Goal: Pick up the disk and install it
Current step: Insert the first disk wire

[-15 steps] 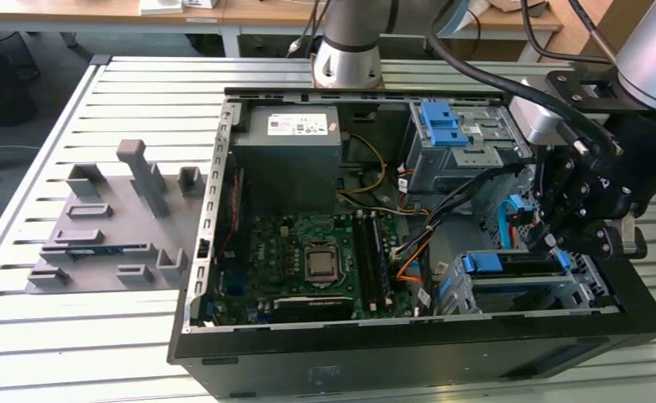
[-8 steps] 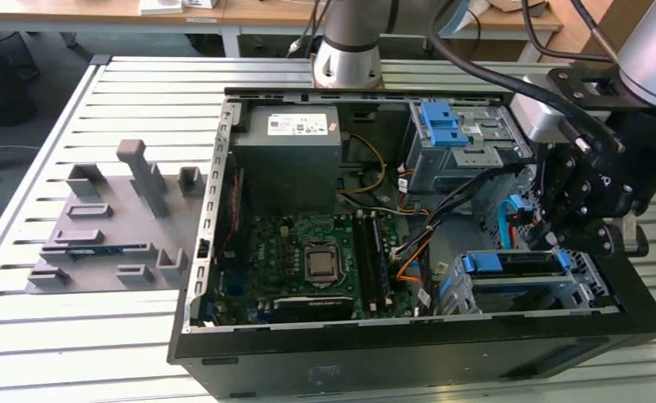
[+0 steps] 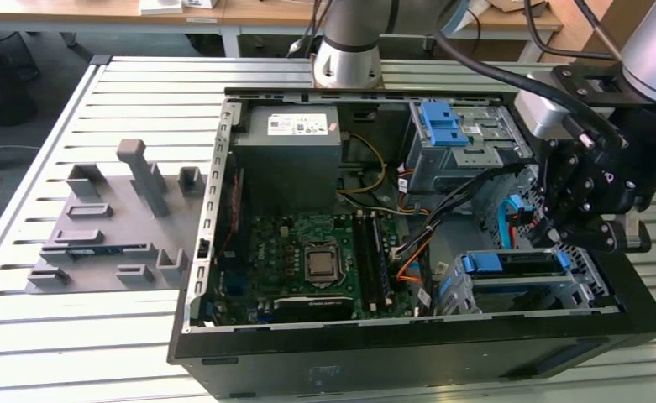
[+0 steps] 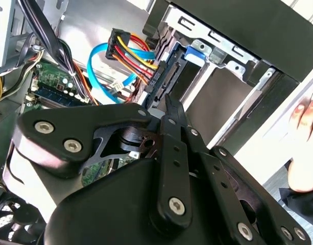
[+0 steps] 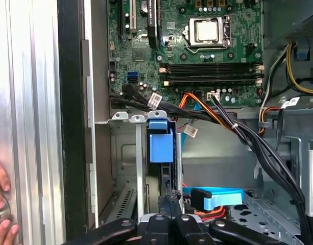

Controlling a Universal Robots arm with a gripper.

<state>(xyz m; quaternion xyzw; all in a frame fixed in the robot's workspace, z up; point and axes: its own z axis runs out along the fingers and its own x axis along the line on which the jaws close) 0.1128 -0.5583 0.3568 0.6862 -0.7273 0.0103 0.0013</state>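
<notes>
With the hand [image 5: 169,204] closed to a narrow point against the disk [image 5: 160,148] seated in its bay [image 3: 579,290], pressure is best kept straight along the rails.

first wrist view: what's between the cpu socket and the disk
Memory slots and a bundle of black and orange cables lie between CPU socket and disk, in the first wrist view.

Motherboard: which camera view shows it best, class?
The first wrist view: the motherboard lies partly in view, face-on. The exterior view shows it slanted, seen from farther off; the second wrist view, a green corner behind cables.
</notes>
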